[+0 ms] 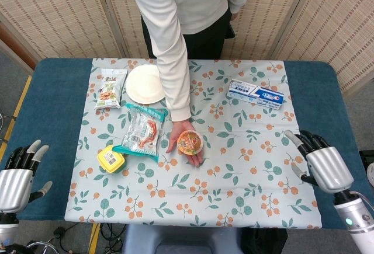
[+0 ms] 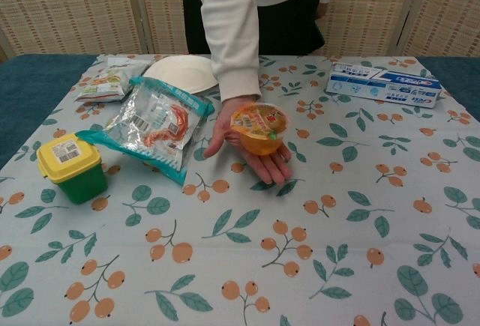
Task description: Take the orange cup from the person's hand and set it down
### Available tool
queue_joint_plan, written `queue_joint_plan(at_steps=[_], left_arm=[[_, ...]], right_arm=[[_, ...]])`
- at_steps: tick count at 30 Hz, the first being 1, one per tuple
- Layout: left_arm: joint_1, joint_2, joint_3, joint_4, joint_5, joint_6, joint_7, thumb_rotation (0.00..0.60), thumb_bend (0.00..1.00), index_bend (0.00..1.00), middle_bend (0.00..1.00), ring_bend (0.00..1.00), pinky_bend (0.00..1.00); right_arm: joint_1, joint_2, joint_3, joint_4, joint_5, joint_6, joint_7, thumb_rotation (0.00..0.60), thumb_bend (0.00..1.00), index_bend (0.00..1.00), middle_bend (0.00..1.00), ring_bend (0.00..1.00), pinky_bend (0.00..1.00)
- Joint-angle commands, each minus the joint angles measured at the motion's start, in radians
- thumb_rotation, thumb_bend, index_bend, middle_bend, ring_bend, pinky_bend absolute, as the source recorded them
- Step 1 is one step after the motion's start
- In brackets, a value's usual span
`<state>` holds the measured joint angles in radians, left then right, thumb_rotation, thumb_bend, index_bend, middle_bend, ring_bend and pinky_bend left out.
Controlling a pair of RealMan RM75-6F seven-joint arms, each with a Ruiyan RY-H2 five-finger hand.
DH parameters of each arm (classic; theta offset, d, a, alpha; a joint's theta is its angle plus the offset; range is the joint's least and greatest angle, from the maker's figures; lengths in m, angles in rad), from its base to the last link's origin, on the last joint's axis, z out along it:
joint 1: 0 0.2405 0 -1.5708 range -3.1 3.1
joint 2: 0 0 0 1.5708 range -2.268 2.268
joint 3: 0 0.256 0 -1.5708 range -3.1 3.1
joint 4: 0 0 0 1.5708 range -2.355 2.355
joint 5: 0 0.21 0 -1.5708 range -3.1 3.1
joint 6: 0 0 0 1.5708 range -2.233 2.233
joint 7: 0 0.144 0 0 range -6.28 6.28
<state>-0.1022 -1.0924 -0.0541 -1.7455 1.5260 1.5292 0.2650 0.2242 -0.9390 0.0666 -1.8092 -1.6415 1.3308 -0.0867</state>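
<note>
The orange cup [image 1: 190, 141] [image 2: 259, 127], with a printed foil lid, rests on the person's open palm [image 1: 187, 149] [image 2: 255, 157] above the middle of the table. My right hand [image 1: 323, 164] is over the table's right side, well to the right of the cup, fingers spread and empty. At the table's lower left corner my left hand [image 1: 19, 175] hangs with fingers apart, holding nothing. Neither hand shows in the chest view.
A yellow-lidded green tub [image 1: 111, 159], a clear snack bag [image 1: 142, 130], a white plate [image 1: 145, 83], a small snack packet [image 1: 108, 88] and a toothpaste box [image 1: 255, 93] lie on the floral cloth [image 1: 245, 190]. The person [image 1: 187, 9] stands at the far edge.
</note>
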Motion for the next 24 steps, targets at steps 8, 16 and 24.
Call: queue_joint_plan(at_steps=[8, 16, 24], left_arm=[[0.009, 0.007, 0.002, -0.006, 0.004, 0.012, 0.001, 0.600, 0.18, 0.11, 0.03, 0.11, 0.10], [0.016, 0.008, 0.006, -0.008, 0.002, 0.016, 0.006, 0.600, 0.18, 0.11, 0.03, 0.11, 0.10], [0.020, 0.007, 0.008, -0.006, -0.001, 0.016, 0.007, 0.600, 0.18, 0.11, 0.03, 0.11, 0.10]], right_arm=[[0.208, -0.009, 0.042, -0.130, 0.044, -0.298, -0.078, 0.600, 0.19, 0.03, 0.13, 0.12, 0.22], [0.352, -0.135, 0.090, -0.095, 0.168, -0.473, -0.149, 0.600, 0.17, 0.00, 0.08, 0.06, 0.22], [0.484, -0.282, 0.132, 0.011, 0.302, -0.574, -0.210, 0.600, 0.17, 0.00, 0.05, 0.03, 0.22]])
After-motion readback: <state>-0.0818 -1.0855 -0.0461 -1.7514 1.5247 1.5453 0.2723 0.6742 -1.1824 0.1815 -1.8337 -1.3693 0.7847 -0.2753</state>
